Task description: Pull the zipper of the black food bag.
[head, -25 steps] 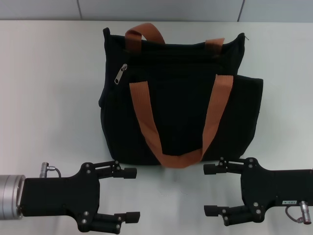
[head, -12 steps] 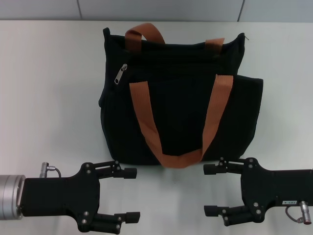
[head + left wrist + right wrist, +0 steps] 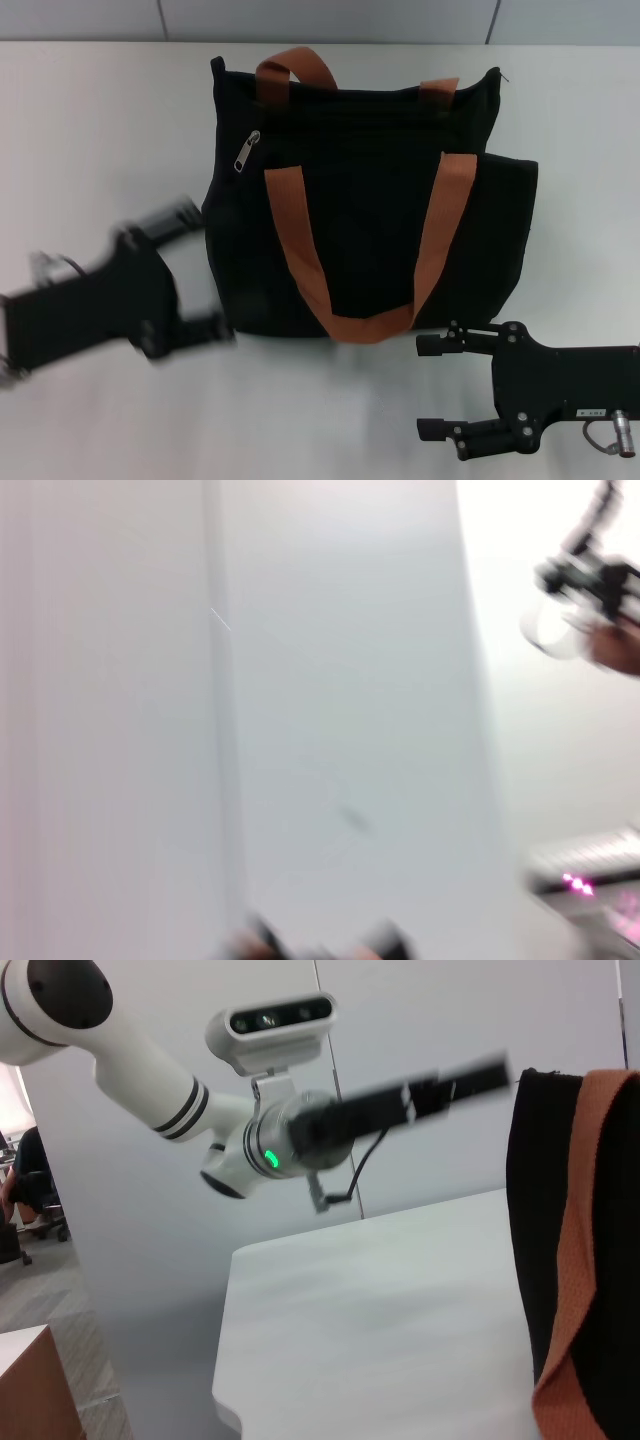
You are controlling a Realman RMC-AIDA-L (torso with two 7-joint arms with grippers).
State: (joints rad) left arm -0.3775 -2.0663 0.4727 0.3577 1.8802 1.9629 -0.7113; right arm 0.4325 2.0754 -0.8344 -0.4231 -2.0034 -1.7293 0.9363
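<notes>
The black food bag (image 3: 370,200) lies on the white table with two rust-orange strap handles (image 3: 300,255). Its silver zipper pull (image 3: 246,152) sits at the bag's upper left on the zipper track. My left gripper (image 3: 195,270) is open, blurred with motion, at the bag's lower left side, close to the fabric and below the zipper pull. My right gripper (image 3: 432,387) is open and empty on the table just in front of the bag's lower right corner. The right wrist view shows the bag's edge (image 3: 535,1210) and my left arm (image 3: 300,1130).
The white table (image 3: 90,150) stretches left of the bag, and its right part (image 3: 590,200) lies beyond the bag. A grey wall panel (image 3: 320,18) runs behind the table. The left wrist view shows mostly blurred wall panels.
My left gripper has risen from the table's front edge and swung up and left toward the bag's left side. The right gripper and the bag have not moved.
</notes>
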